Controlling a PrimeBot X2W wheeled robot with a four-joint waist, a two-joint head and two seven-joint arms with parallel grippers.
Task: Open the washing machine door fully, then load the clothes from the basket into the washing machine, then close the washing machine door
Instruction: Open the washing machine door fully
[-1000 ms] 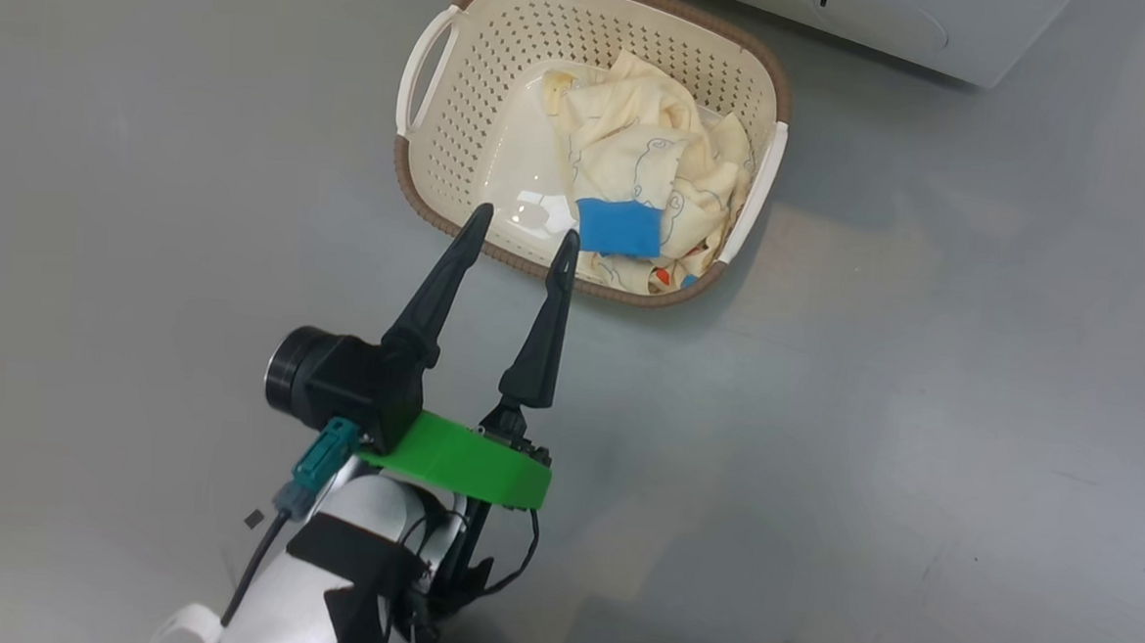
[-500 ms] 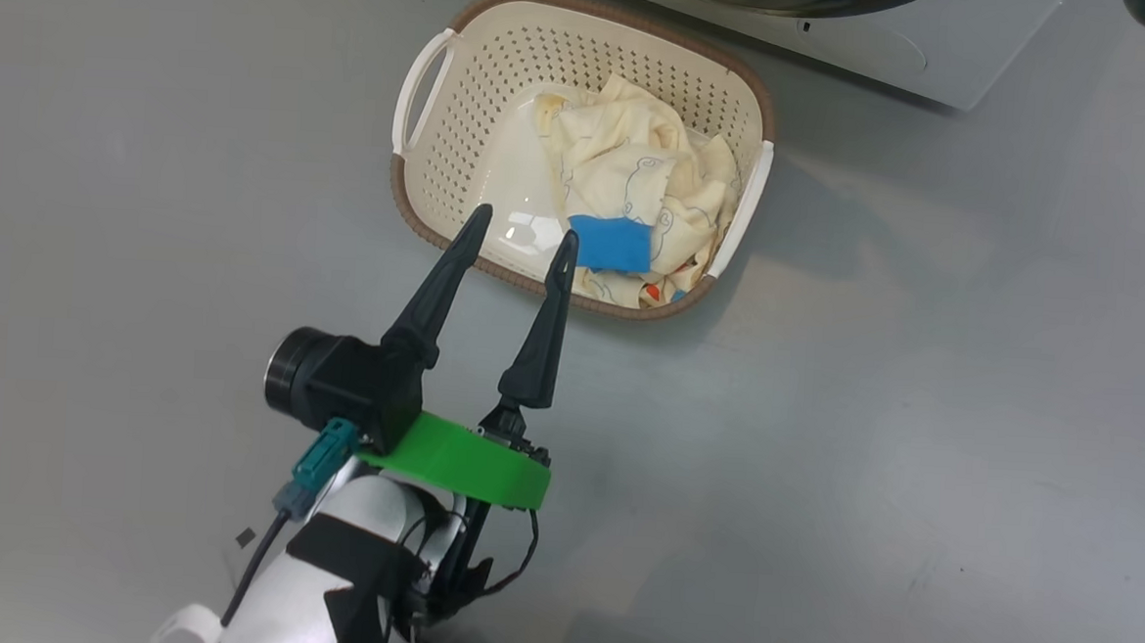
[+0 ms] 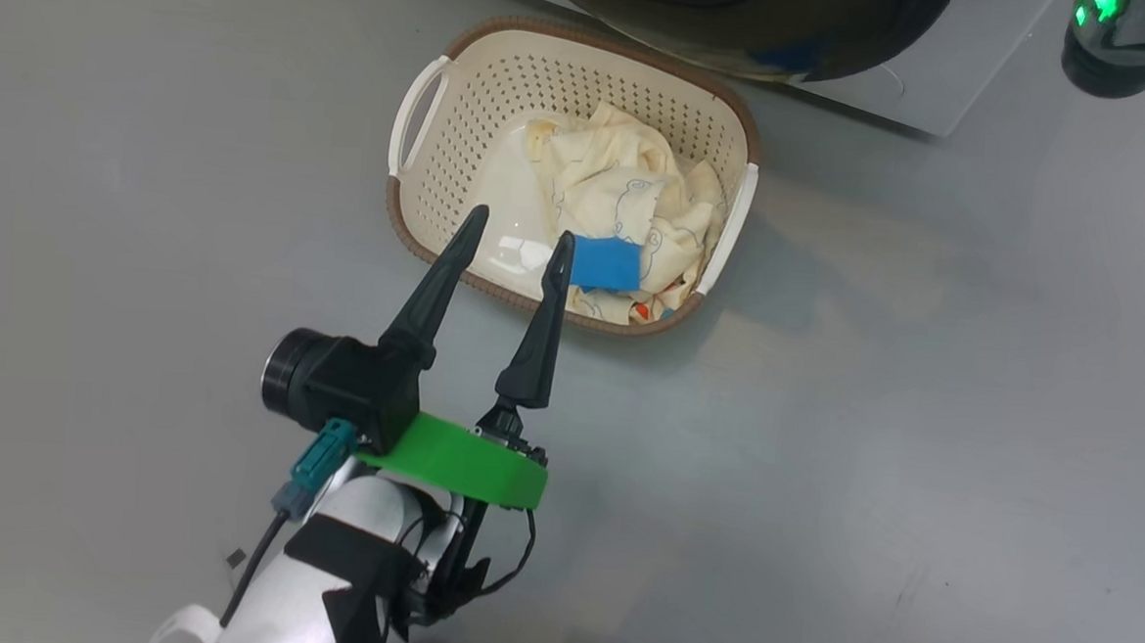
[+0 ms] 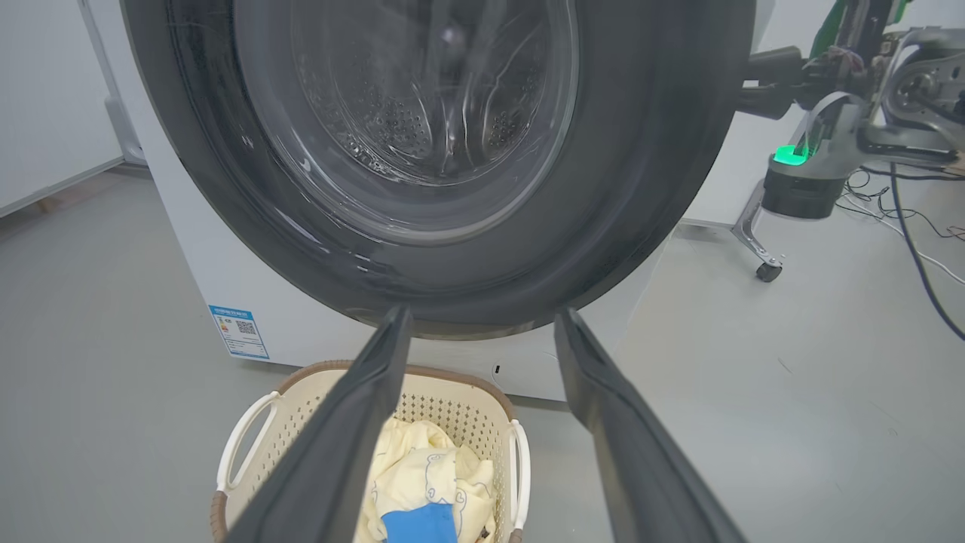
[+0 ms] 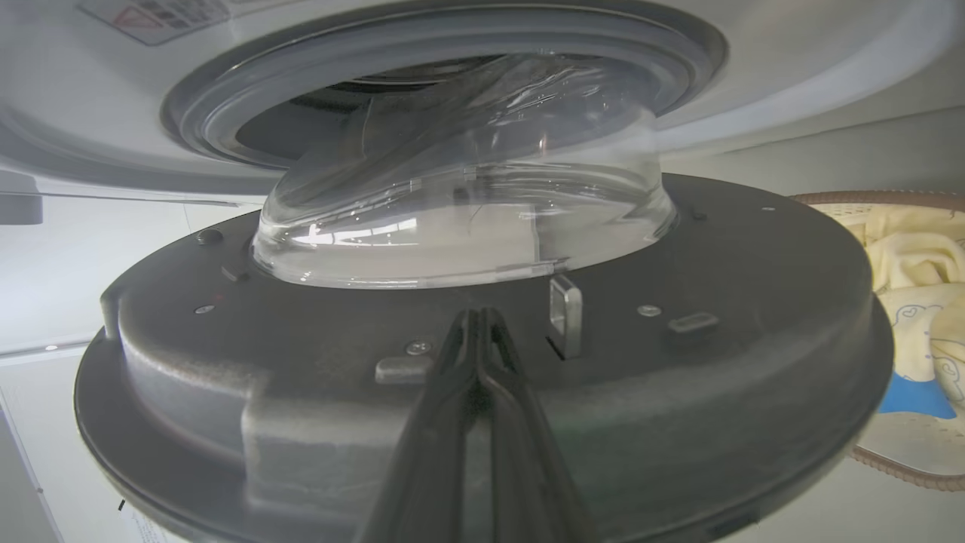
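Observation:
The washing machine door point(image 4: 452, 249) stands partly open from the washing machine point(image 4: 188, 249), its glass porthole point(image 5: 467, 204) bulging toward the grey rubber ring point(image 5: 422, 75). My right gripper point(image 5: 475, 315) is shut and empty, its tips against the door's inner face beside the metal latch point(image 5: 565, 317). The basket point(image 3: 443, 173) sits on the floor below the door point(image 3: 706, 25), with the clothes point(image 3: 618, 197) heaped on its right side and a blue patch point(image 3: 605, 262) near the front. My left gripper point(image 3: 521, 226) hangs open and empty above the basket's near rim.
The grey floor spreads around the basket point(image 4: 301, 422). My right arm point(image 4: 810, 151), with a green light, reaches in at the door's right edge. A wheeled stand point(image 4: 765, 268) and cables point(image 4: 912, 249) lie to the right of the machine. A blue sticker point(image 4: 237, 332) marks its front.
The head camera has shifted, so the basket sits lower in the picture. The door has swung further out above the basket. My right arm has come in at top right.

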